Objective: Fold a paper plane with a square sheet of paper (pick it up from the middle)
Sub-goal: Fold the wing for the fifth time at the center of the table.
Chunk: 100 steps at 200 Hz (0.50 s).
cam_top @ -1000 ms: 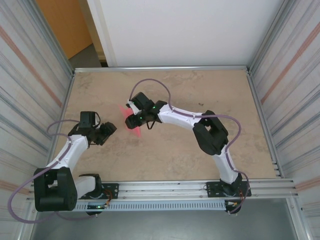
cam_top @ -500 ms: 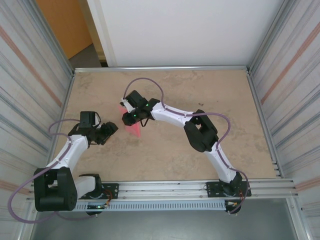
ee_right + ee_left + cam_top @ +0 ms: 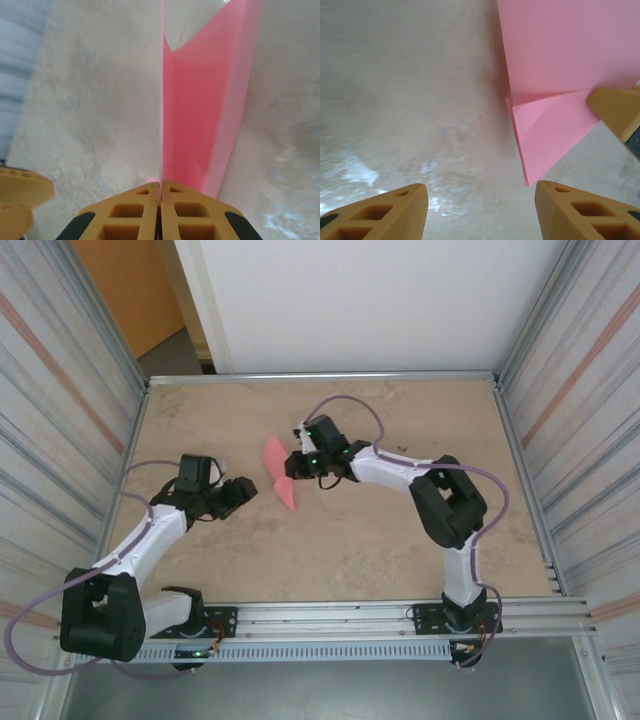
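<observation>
The pink sheet of paper (image 3: 276, 470), folded into a long narrow pointed shape, stands on edge on the table, its point toward the near side. My right gripper (image 3: 297, 468) is shut on the paper's right edge. In the right wrist view the pressed-together fingertips (image 3: 160, 186) pinch the paper (image 3: 200, 110), which runs straight away from them. My left gripper (image 3: 243, 492) is open just left of the paper's near tip. In the left wrist view the paper (image 3: 555, 55) and a folded flap (image 3: 547, 132) lie ahead right of the open left gripper (image 3: 481, 192).
The tan table (image 3: 340, 540) is walled by metal panels on the left (image 3: 60, 440) and right (image 3: 590, 440), with a rail (image 3: 330, 615) along the near edge. The right gripper's fingertip (image 3: 615, 107) reaches into the left wrist view at the paper's edge.
The right gripper has shut on the paper and moved right with it, so the paper now shows left of the gripper. The left arm has moved right, toward the paper's tip.
</observation>
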Motion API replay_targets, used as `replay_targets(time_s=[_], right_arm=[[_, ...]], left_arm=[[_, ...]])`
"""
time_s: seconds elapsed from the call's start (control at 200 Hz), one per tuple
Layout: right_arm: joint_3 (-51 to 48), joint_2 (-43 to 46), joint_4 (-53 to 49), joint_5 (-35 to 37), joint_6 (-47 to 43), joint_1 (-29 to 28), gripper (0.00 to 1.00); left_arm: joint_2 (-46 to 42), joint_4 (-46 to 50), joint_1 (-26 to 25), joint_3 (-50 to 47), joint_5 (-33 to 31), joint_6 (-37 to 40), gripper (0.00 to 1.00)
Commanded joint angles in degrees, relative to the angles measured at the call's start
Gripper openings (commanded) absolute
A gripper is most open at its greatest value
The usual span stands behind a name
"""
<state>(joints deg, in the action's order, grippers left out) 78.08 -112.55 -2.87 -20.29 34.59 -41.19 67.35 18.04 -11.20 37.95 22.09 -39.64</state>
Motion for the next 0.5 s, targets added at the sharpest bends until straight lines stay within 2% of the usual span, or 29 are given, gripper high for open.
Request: replay_targets(time_s=[0.0,0.261,0.496], right_arm=[[-4.9,5.2,8.0,-2.4,6.2,1.2,0.09],[-16.3,9.6,13.2,-0.7,11.5,4.6,0.09],[-23.9,13.8,16.6,2.0,14.7,6.2,0.09]], left_arm=[[1.8,-3.8,-3.2,2.5,1.0,0.5,0.59],[7.5,-10.0,-11.9,5.7,2.0,-2.5,0.54],[14.9,-17.4,-17.4,7.6,4.1,-6.7,0.38]])
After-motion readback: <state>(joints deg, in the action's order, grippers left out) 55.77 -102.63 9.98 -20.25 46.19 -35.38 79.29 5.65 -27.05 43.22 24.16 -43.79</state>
